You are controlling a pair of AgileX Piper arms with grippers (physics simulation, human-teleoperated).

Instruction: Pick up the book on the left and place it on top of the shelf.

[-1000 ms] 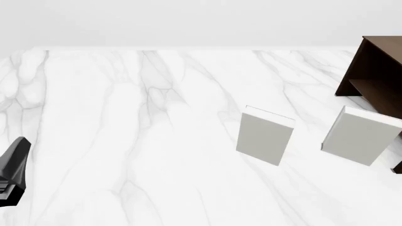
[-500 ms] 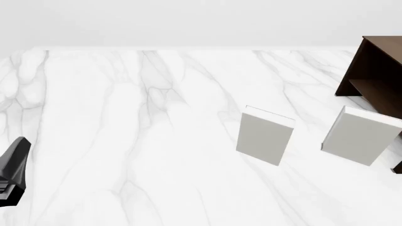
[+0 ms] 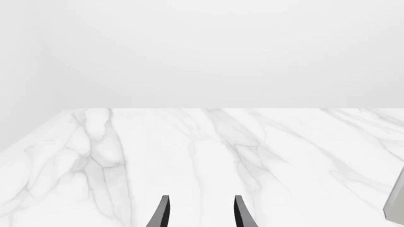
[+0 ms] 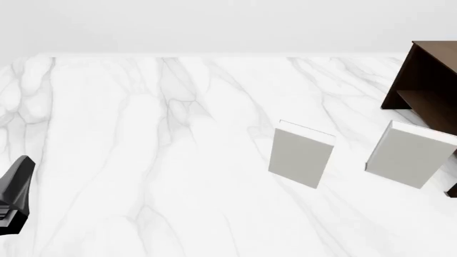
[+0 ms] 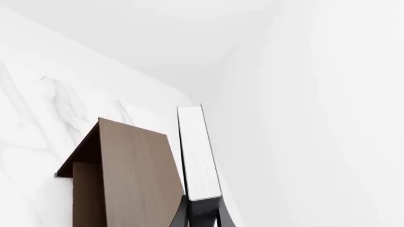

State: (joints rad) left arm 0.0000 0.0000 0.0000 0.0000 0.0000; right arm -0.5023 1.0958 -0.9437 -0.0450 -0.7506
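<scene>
In the right wrist view the book [image 5: 197, 151] stands upright between the fingers of my right gripper [image 5: 200, 218], which is shut on its dark lower end; its white page edges face the camera. The book is beside the flat brown top of the shelf [image 5: 126, 165]; whether it touches the top I cannot tell. In the front view only the shelf [image 4: 428, 80] shows at the right edge; the held book and the right gripper are out of frame. My left gripper [image 3: 200, 213] is open and empty, low over the marble at the near left.
Two pale grey-white books stand upright on the marble table [image 4: 143, 134], one in the middle right [image 4: 301, 153], one near the shelf [image 4: 410, 153]. The edge of a grey book [image 3: 396, 203] shows in the left wrist view. The left arm [image 4: 16, 193] sits at the near-left edge.
</scene>
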